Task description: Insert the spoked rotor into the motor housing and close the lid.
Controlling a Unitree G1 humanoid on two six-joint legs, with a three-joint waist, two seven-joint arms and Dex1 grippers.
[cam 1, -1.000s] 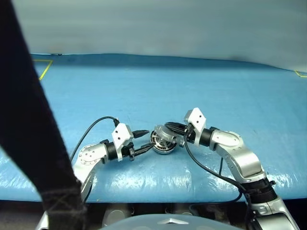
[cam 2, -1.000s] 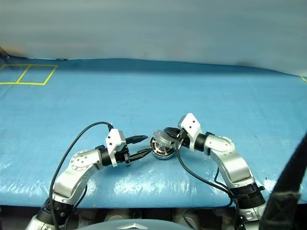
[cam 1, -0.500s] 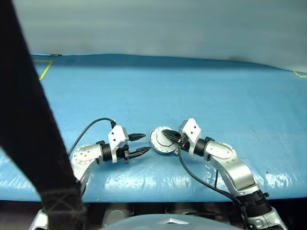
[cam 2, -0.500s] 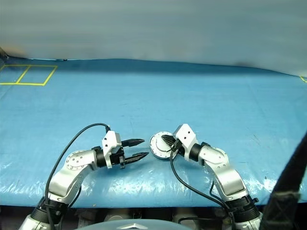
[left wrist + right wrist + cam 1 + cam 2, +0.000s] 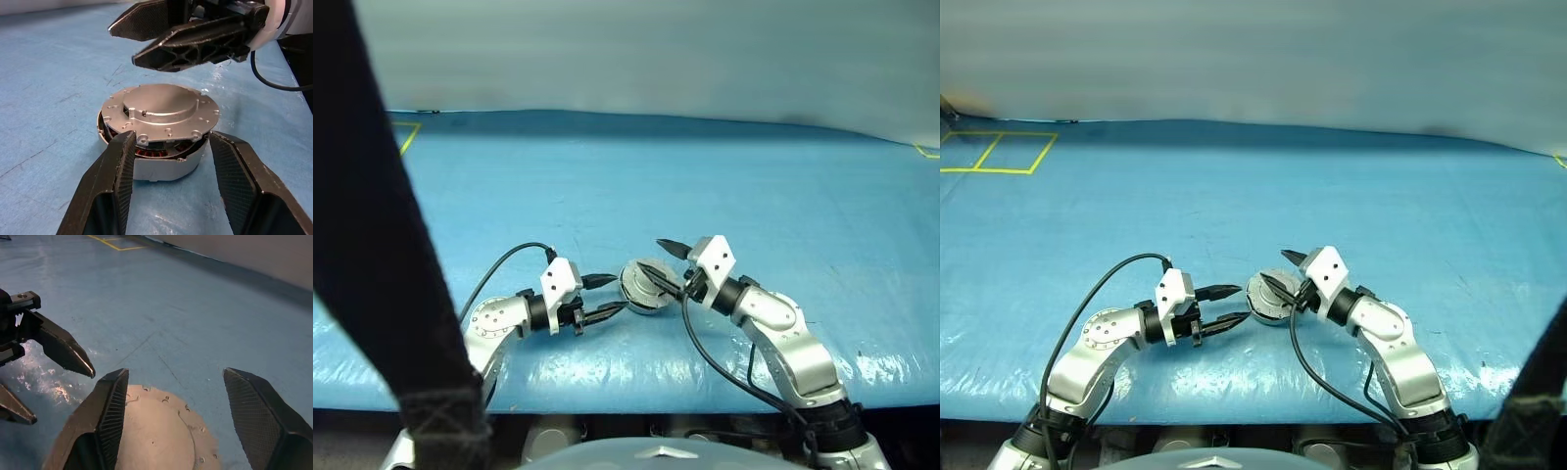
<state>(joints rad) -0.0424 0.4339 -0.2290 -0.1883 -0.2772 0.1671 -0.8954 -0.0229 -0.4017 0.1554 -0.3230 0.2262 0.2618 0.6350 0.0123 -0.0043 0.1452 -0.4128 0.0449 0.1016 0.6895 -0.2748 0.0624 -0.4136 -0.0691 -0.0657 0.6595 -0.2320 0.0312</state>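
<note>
On a blue table [image 5: 783, 196], the motor housing [image 5: 161, 164] sits near the front edge, between my two grippers. Its lid [image 5: 159, 110] lies down across the top, plain grey outer face up, though a gap at the rim shows copper windings, so I judge it lowered but perhaps not fully seated.

My left gripper [image 5: 603, 297] is at table level just beside the housing, with its fingers [image 5: 115, 181] partly apart on either side of the casing. Whether they touch it I cannot tell. My right gripper [image 5: 668, 260] hovers just above the lid with its fingers [image 5: 105, 416] spread wide, holding nothing.

I judge the task nearly finished: the lid is over the housing, and what may remain is pressing it flat.

The spoked rotor is hidden; if it is inside, the lid covers it, so I cannot confirm it is in place. The hinge is not clear either. A dark strap [image 5: 372, 245] blocks the left side of the head view.
</note>
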